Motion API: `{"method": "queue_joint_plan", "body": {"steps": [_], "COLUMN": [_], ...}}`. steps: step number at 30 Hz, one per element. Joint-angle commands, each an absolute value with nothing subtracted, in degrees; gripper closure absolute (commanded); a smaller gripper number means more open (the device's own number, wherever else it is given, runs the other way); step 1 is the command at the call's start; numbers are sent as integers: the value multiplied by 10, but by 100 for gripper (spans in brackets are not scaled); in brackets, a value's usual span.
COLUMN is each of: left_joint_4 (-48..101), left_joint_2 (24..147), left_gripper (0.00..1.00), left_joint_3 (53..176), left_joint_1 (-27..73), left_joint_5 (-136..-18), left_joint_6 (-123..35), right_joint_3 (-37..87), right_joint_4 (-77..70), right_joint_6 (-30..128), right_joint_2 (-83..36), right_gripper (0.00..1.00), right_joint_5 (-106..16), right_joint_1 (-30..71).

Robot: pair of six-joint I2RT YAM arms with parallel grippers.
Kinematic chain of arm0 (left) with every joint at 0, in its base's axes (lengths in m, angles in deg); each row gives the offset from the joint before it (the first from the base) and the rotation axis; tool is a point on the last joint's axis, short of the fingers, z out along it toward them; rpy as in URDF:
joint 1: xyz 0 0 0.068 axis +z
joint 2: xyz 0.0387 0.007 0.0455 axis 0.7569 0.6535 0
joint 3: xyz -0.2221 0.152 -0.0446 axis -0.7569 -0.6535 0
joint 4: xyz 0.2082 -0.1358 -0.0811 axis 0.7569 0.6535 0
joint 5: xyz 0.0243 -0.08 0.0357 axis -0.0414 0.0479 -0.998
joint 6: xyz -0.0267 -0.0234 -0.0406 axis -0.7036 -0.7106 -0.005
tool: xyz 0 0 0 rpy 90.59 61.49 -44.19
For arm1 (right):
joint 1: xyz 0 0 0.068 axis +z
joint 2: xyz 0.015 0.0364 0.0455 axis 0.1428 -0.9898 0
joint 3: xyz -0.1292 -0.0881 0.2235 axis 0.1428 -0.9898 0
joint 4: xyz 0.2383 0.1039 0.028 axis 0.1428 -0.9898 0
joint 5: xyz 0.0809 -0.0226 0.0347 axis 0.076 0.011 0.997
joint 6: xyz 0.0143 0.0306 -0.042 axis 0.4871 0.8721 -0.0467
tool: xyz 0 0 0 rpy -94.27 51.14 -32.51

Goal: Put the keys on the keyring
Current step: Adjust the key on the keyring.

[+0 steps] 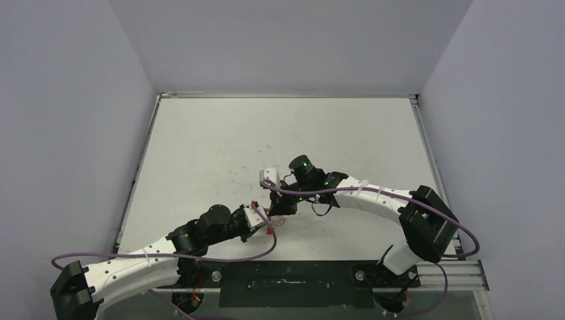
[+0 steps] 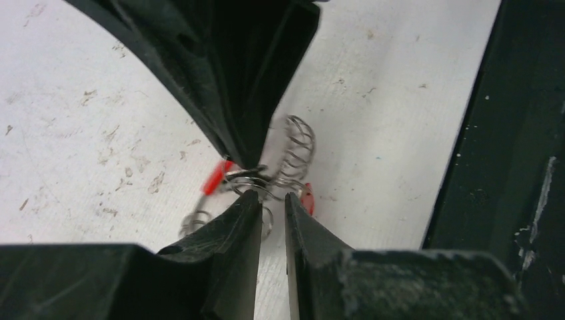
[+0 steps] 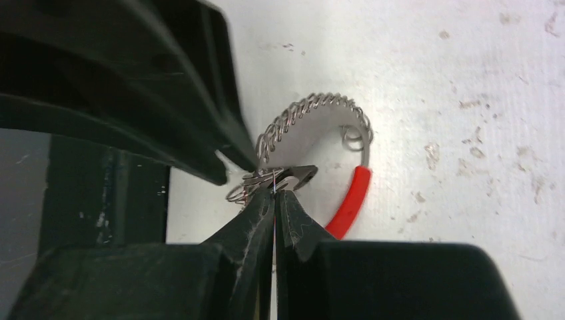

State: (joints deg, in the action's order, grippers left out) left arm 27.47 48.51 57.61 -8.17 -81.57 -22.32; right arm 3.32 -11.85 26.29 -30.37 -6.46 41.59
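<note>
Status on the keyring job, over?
Right pincer shut on small dark-headed metal key, at the ring. Left pincer closing on large thin metal keyring with red sleeve. Threading unclear. Pincers crowd each other.

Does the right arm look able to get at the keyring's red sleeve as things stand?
Probably yes: the red sleeve lies uncovered beside the right claw, the left claw on the other side. The right claw is shut on a key, though.
</note>
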Motion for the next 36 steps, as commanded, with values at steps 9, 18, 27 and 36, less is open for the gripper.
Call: {"method": "queue_joint_plan", "body": {"steps": [9,18,27,36], "left_joint_4": [267,241,161,155], "left_joint_2": [471,469,470,551], "left_gripper": [100,79,67,54], "left_joint_3": [592,584,532,561], "left_joint_1": [-85,-85,-84,-69], "left_joint_5": [-788,-882,-1021,-1010], "left_joint_6": [-220,-305,-495,-538], "right_joint_3": [48,46,48,48], "right_joint_4": [-63,-45,-37,-38], "right_joint_6": [327,341,354,359], "right_joint_2": [-334,-348,-357,-359], "right_gripper": [100,100,100,100], "right_joint_5": [-120,-109,-104,-96], "right_joint_1": [389,389,385,377]}}
